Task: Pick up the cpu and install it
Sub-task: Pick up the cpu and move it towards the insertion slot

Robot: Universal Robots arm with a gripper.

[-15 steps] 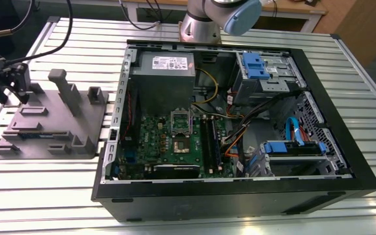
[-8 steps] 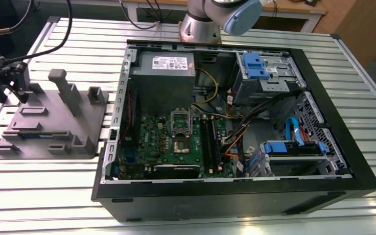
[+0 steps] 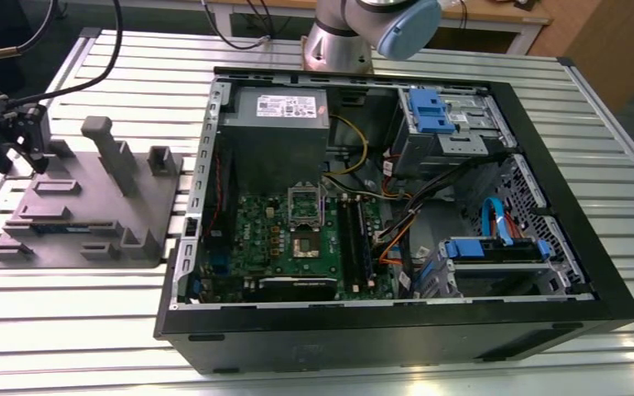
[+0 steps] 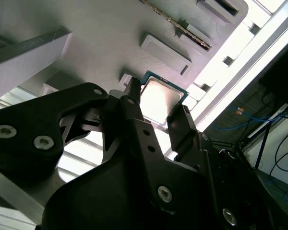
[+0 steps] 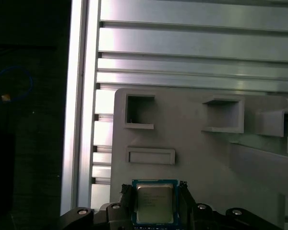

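Observation:
The cpu (image 5: 153, 203), a small flat square chip with a shiny metal top and a green rim, lies between my black fingers at the grey fixture tray (image 5: 206, 158). In both wrist views the fingertips press against its two opposite edges, so my gripper (image 5: 154, 189) is shut on it. The second wrist view shows the cpu (image 4: 159, 98) just above the tray surface, with my gripper (image 4: 156, 98) around it. In the exterior view my gripper (image 3: 26, 153) hangs over the far corner of the tray (image 3: 86, 206), at the exterior view's left. The open socket (image 3: 304, 216) sits on the green motherboard (image 3: 295, 247).
The open black computer case (image 3: 395, 330) lies on the slatted aluminium table (image 3: 75, 330), to the right of the tray. Inside are a grey power supply box (image 3: 278, 115), blue drive brackets (image 3: 432, 111) and cables. Upright posts (image 3: 108, 153) rise from the tray near my gripper.

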